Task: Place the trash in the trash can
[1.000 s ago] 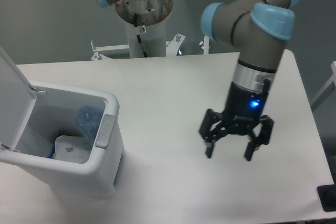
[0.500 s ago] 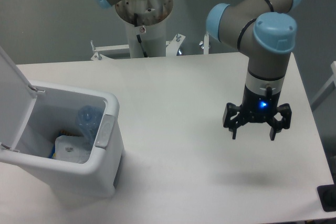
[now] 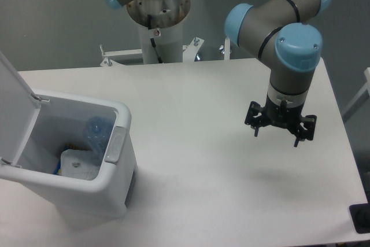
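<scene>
Gripper [image 3: 280, 135] hangs above the right side of the desk [image 3: 191, 102], well clear of the surface w/ a soft shadow under it. Fingers spread wide, nothing betw. them, nothing held.

Trash can [image 3: 113, 186] sits at the desk's left-front corner, lid [image 3: 13, 105] tipped up and back, so the opening is exposed. Grey latch tab [image 3: 115, 144] shows on the right rim. Inside: the crushed clear bottle [image 3: 96, 132] leans against the inner right wall, and the white crumpled wrapper [image 3: 77, 164] lies lower down near the bottom. Both items are in the can; no other trash visible on the desk.

Step in hand, as I read it: the placing looks done, both pieces already in, arm idle away from the can. So next move prob. calls for little, e.g. parking the arm. If closing the lid were wanted, the arm would have to cross the desk leftward and push the raised lid down from behind/above, keeping the open fingers clear of the rim.

Labels/writing: a bit of blue and a speck of yellow-orange show near the wrapper, but too small to read. No brand or text legible on the can, the bottle or the arm.
</scene>
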### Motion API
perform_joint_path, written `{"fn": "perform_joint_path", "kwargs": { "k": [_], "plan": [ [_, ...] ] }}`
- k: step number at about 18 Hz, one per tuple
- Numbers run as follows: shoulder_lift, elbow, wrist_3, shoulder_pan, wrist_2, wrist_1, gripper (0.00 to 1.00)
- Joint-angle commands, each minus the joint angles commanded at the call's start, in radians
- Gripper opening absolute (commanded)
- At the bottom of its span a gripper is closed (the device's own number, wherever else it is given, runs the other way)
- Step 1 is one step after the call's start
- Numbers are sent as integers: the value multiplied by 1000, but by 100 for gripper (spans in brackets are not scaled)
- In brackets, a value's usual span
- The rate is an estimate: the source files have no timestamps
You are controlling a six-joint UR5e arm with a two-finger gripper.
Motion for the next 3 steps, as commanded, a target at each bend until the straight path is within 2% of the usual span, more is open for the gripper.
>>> {"fn": "perform_joint_path", "kwargs": {
  "k": [3],
  "plan": [
    [0, -18, 6, 0, 6, 9, 100]
  ]
}}
